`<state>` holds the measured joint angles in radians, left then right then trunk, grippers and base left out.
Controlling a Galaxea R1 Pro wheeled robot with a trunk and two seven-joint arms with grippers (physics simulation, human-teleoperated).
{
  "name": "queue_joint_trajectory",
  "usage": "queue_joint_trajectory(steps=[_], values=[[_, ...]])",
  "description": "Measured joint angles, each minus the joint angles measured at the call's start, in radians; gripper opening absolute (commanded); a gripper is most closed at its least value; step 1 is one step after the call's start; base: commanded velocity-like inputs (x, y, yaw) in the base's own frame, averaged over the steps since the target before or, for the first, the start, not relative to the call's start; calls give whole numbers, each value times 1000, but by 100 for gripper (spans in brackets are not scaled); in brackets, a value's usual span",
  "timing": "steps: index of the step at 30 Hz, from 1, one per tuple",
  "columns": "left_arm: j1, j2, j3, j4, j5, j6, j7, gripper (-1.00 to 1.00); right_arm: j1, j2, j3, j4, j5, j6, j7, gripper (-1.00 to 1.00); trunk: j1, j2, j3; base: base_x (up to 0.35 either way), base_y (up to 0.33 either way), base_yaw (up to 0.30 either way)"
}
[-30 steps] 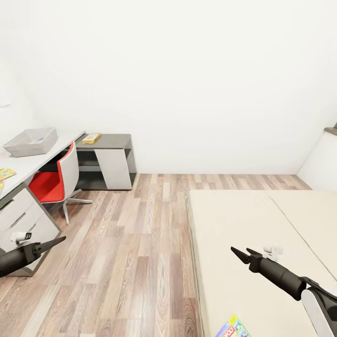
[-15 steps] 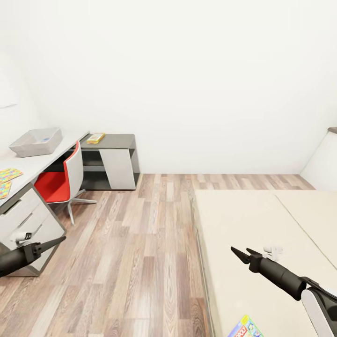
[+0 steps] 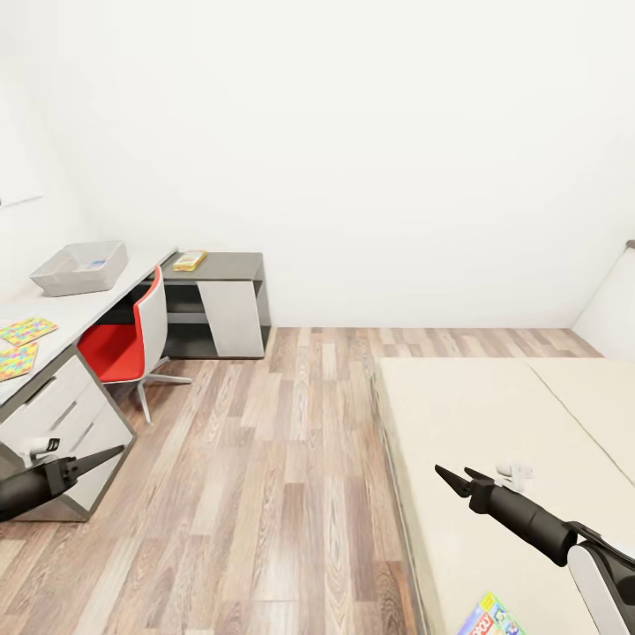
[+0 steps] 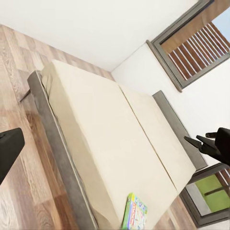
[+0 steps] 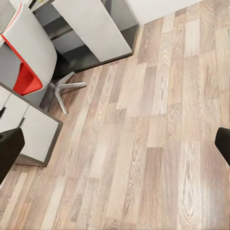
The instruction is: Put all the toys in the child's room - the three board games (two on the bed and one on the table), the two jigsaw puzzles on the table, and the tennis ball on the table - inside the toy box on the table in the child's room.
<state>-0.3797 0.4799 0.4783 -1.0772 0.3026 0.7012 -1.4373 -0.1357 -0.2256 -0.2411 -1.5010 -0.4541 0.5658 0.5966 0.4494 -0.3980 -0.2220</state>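
Now, left gripper (image 3: 104,458): spread, empty.
Right gripper (image 3: 454,477): spread, empty, over bed (image 3: 459,414).
Toy box (image 3: 79,268): on tabletop (image 3: 84,307).

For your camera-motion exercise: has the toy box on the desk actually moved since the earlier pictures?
No. The toy box keeps its place on the desk; both drift right together, so the camera turned.

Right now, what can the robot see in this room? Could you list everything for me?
Toy box: one, grey, far end of table.
Jigsaw puzzles: two, multicoloured, near end of table.
Board game: one, yellow, on dark side section.
Board game: one, blue multicoloured, near edge of bed.
Table: one, pale grey, left wall.
Chair: one, red and white, at table.
Bed: one, cream, right.
Floor: wood plank.
Left gripper: black, above the floor.
Right gripper: black, over bed.
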Motion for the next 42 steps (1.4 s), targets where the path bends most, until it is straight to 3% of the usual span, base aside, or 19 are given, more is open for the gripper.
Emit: queue_joint_trajectory(steps=[27, 42], values=[[0, 0, -1, 0, 0, 1, 1, 100, 0, 0, 3, 0, 0, 0, -1, 100, 0, 0, 0, 5, 274, 0], [0, 0, 0, 0, 0, 0, 1, 100, 0, 0, 4, 0, 0, 0, -1, 100, -1, 0, 0, 221, 197, 0]])
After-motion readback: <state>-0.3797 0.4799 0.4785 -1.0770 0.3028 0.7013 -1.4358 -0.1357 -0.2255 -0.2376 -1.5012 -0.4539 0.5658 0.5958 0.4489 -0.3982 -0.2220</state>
